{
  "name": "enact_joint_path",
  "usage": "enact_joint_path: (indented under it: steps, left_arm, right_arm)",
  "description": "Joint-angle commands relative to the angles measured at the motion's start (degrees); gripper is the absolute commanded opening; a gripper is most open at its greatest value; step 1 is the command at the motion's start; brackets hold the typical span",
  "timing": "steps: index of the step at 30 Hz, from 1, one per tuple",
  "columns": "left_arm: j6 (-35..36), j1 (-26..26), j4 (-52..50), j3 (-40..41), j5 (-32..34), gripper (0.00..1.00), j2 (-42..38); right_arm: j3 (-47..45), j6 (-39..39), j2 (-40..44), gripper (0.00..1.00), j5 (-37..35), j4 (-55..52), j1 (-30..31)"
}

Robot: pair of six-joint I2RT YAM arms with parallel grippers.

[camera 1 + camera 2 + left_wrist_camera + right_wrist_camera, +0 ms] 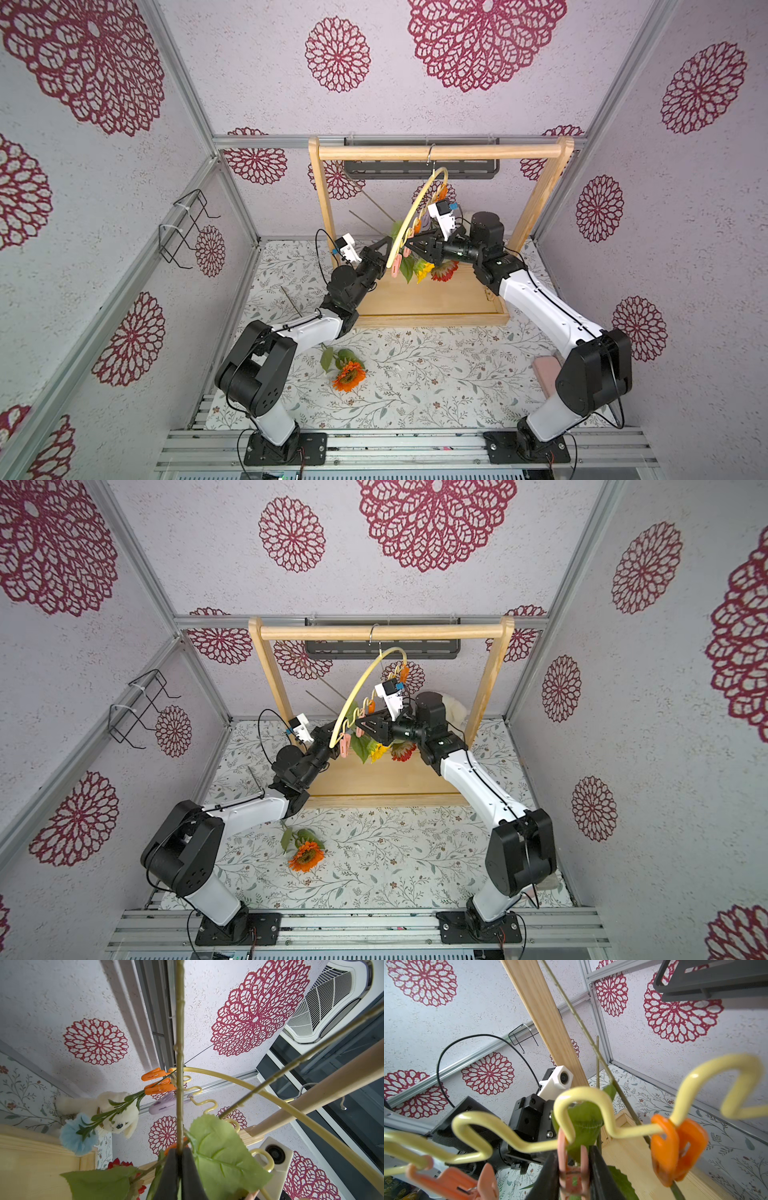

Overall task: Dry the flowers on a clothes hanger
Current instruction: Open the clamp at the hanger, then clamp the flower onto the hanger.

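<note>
The pale yellow hanger (409,212) hangs by its metal hook from the top bar of the wooden rack (440,151), a little right of centre in the top left view, and is swung to a slant. Below its wavy bar (582,1091), near the middle of the frame, the yellow sunflower (424,271) and the red flower (445,270) hang head down over the rack's base. At the left of the left wrist view, the blue carnation (79,1138) hangs from an orange clothespin (160,1089) on the hanger. The orange flower (349,376) lies on the printed tablecloth (457,374) at lower centre, its stem running under the left arm. The left gripper (180,1153) is closed tight on a green stem (180,1022) that runs straight up the frame; I cannot tell which bloom it belongs to. The right gripper (573,1155) has its two black fingers pressed against both sides of a pink clothespin (571,1180) on the wavy bar, at bottom centre of the right wrist view. A plush toy (116,1109) sits behind the carnation.
</note>
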State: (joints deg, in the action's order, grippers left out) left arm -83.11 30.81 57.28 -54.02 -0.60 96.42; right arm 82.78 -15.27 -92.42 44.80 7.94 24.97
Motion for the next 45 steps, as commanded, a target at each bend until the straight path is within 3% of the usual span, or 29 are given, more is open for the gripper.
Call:
enact_joint_path:
  steps: [1, 45]
  left_arm:
    - [-0.86, 0.43, -1.09, -0.12, -0.43, 0.00, 0.00]
    - [-0.05, 0.73, -8.08, -3.37, -6.78, 0.00, -5.29]
  right_arm:
    - [1.42, 2.75, 1.02, 0.21, -1.75, 2.27, 0.27]
    - [0.69, 8.85, 0.58, 0.14, -4.91, -1.84, 0.46]
